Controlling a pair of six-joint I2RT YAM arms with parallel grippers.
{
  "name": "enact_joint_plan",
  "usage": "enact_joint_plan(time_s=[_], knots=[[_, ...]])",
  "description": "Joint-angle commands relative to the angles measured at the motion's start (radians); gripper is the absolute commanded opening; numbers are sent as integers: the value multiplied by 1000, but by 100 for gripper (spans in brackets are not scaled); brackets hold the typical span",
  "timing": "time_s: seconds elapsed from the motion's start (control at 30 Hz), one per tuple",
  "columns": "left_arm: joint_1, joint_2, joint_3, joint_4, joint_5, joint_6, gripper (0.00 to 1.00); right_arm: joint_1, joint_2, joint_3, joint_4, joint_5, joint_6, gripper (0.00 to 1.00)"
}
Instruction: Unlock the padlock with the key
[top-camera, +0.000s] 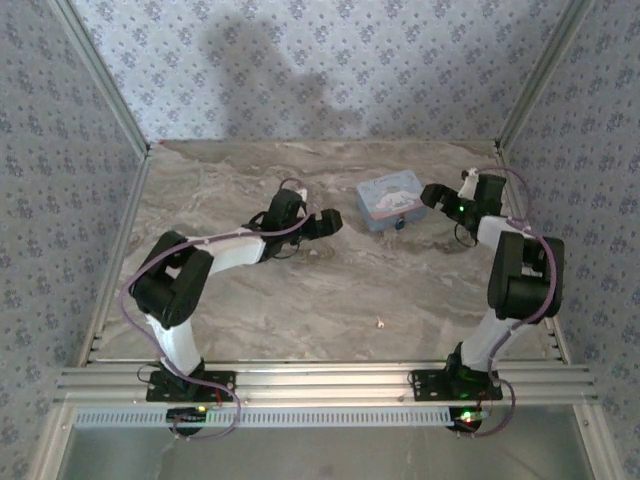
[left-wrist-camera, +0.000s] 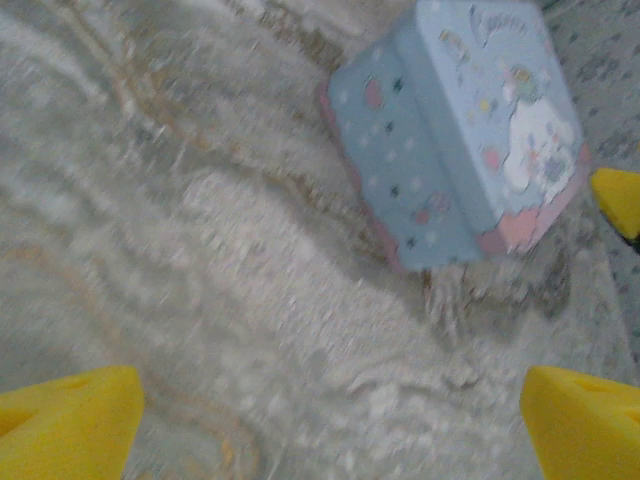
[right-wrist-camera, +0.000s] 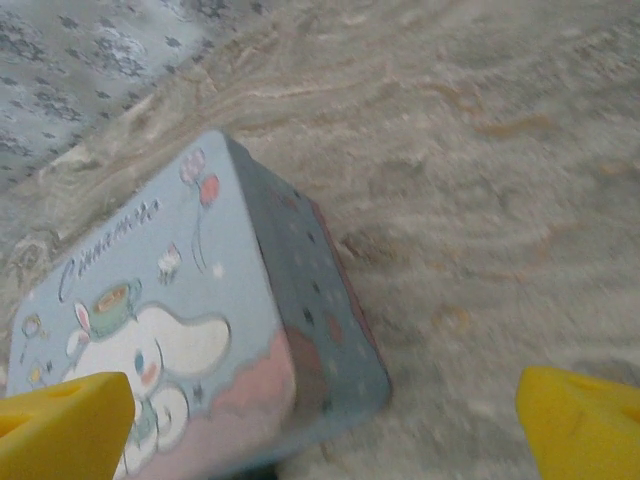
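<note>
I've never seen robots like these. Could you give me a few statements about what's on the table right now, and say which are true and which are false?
1. The light-blue rectangular cartoon-printed tin lies between the left hand and the right hand. True.
2. The left hand is clamped on the tin. False: its yellow fingers stand apart with nothing between them, and the tin lies ahead of them.
3. The tiny pale silvery key lies on the marble-patterned table, nearer the arm bases than the tin is. True.
4. The right hand holds the key. False: its yellow fingers are open and empty, close to the tin.
</note>
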Motion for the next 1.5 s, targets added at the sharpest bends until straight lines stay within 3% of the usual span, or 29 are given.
enact_joint_plan(time_s=[0.0, 0.13, 0.5, 0.83, 1.07, 1.47], knots=[[-10, 60, 74, 52, 47, -37, 95, 28, 83, 105, -16, -94, -14, 99], [-11, 126, 147, 52, 66, -55, 94, 78, 128, 172, -118, -129, -94, 97], [-9, 251, 288, 18, 85, -60, 90, 154, 115, 174, -221, -152, -134, 85], [-11, 334, 386, -9, 119, -63, 77, 207, 105, 139, -213, -158, -127, 78], [-11, 273, 312, 10, 115, -45, 71, 264, 65, 94, -192, -166, -113, 78], [-12, 10, 37, -14, 90, -21, 71, 429, -67, -21, -157, -135, -65, 80]])
